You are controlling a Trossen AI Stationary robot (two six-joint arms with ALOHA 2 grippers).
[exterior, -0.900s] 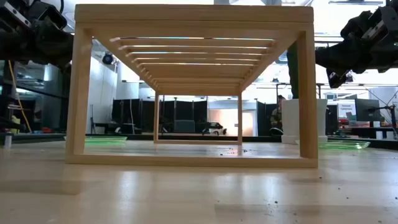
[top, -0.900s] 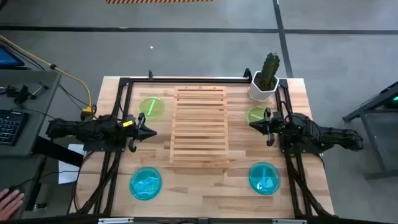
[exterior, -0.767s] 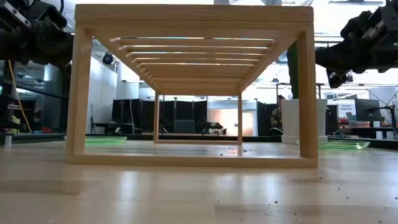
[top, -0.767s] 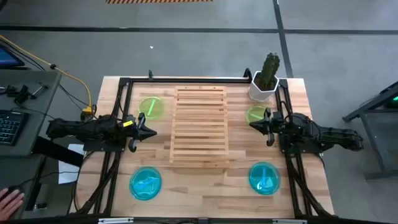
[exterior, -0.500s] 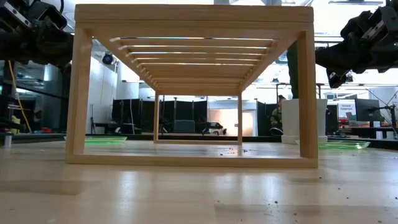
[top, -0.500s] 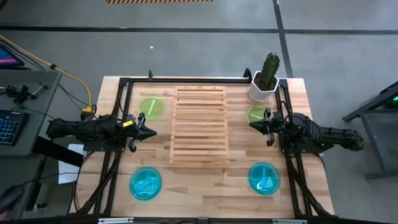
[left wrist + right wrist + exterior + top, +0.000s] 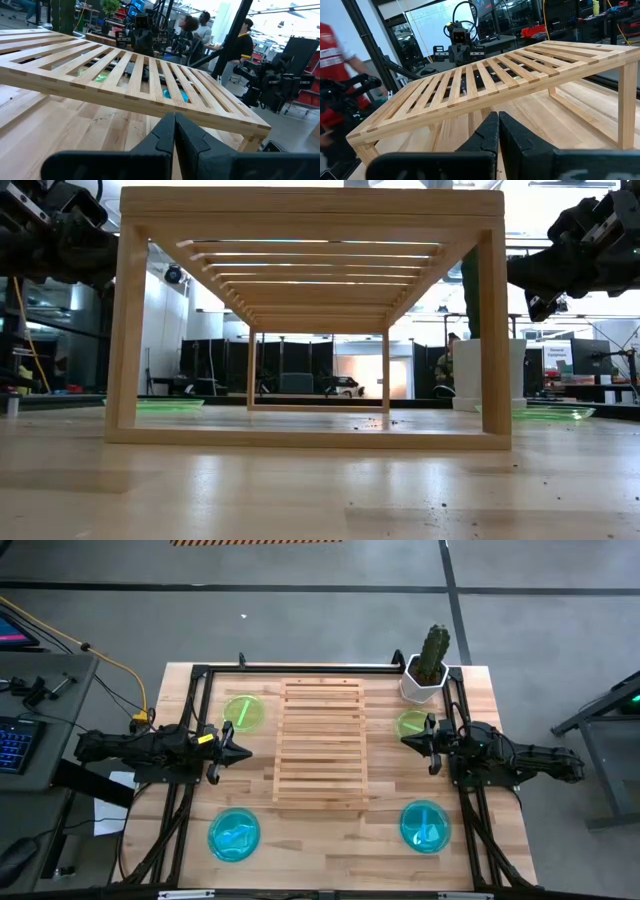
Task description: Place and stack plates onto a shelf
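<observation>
The light-wood slatted shelf [image 7: 322, 743] stands on its legs mid-table. Four plates lie flat on the table: lime green ones far left [image 7: 244, 712] and far right [image 7: 412, 724], cyan ones near left [image 7: 235, 835] and near right [image 7: 425, 826]. My left gripper [image 7: 243, 751] hovers left of the shelf, fingers shut and pointing at it [image 7: 174, 122]. My right gripper [image 7: 407, 741] hovers right of the shelf, also shut [image 7: 498, 122], over the near edge of the far-right green plate without touching it.
A potted cactus in a white pot [image 7: 426, 670] stands at the far right corner. Black frame rails [image 7: 190, 710] run along both table sides. People and equipment show in the room beyond. A desk with a keyboard [image 7: 15, 740] sits left of the table.
</observation>
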